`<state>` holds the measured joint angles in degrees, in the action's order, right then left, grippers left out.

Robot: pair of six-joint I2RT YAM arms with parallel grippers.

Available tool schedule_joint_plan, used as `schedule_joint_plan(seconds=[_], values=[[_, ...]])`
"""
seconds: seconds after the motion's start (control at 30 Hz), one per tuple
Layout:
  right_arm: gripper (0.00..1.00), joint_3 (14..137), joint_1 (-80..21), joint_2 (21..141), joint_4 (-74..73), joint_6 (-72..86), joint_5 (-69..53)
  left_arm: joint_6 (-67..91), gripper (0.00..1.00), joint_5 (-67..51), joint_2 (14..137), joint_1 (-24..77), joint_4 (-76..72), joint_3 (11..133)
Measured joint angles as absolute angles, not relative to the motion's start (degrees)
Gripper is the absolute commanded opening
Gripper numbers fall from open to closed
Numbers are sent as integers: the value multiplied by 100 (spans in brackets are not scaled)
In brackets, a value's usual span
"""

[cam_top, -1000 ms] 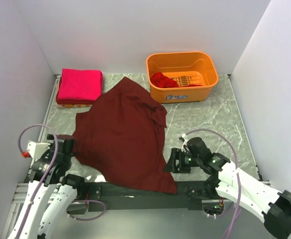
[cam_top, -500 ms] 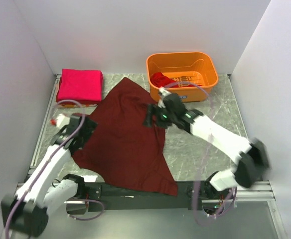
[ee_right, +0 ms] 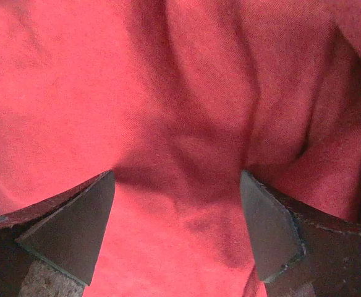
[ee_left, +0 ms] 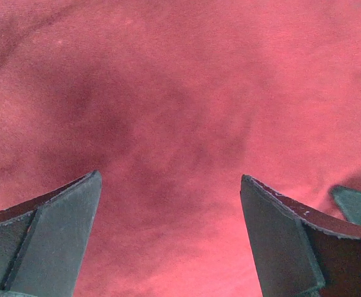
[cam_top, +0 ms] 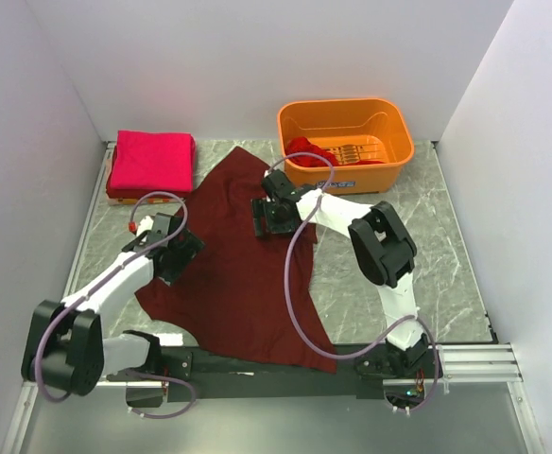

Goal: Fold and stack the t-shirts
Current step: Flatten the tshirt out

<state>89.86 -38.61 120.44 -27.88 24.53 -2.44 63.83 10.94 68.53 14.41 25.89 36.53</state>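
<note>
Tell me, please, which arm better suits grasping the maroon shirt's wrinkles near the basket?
Likely right: the right hand hangs open over those wrinkles; the left hand is across the maroon shirt.

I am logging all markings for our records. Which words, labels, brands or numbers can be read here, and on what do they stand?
On the front wall of the orange basket, a label: print too small and blurred to read.
On the maroon t-shirt and the folded pink t-shirt: no text seen.
</note>
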Motion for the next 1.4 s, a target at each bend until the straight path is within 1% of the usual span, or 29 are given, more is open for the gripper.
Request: schedule_joint_plan(seconds=[0.1,0.17,0.33,0.5,0.57,0.67,0.73,0.83,0.93,1.03,1.13,1.2,1.27,1.33,1.4], values=[[89,8919,-3863,12044,-2827,2460,-51,6318,99,1090,7153,1441,2554,3653],[89,8541,-3852,11843,-2646,2482,69,6248,99,1076,7380,1441,2482,3653],[88,7083,-3736,10864,-2287,2506,93,5992,99,1068,7878,1437,2346,3966],[88,5564,-3577,9623,-2257,2812,106,5629,99,1011,8764,1498,2014,4696],[88,4976,-3575,9078,-2311,3081,38,5485,100,1041,9247,1564,1942,5151],[88,4160,-3754,8219,-2272,3599,-86,5210,99,1020,10331,1693,2080,6412],[88,3701,-4053,7658,-2185,3962,-255,5024,99,980,11043,1761,2091,7306],[88,3332,-4427,7153,-2189,4292,-563,4768,99,989,11911,1820,2257,8571],[88,3332,-4486,7024,-2189,4410,-591,4510,99,1017,12658,1837,2526,9780],[92,3730,-4469,7089,-2473,4362,-266,4289,99,1109,13098,1841,2886,10569],[92,4263,-4278,7175,-2720,4246,95,4163,100,1197,13358,1833,3315,11190],[92,4471,-4023,7175,-2810,4174,290,4095,99,1243,13290,1820,3411,11216],[92,4534,-3793,7170,-2871,4080,451,4045,99,1212,12988,1817,3295,10838],[93,4534,-3656,7170,-2967,4014,517,4007,100,1162,12462,1815,3238,10167],[93,4484,-3540,7159,-2936,3968,419,4018,100,1114,11705,1850,3118,9242]])
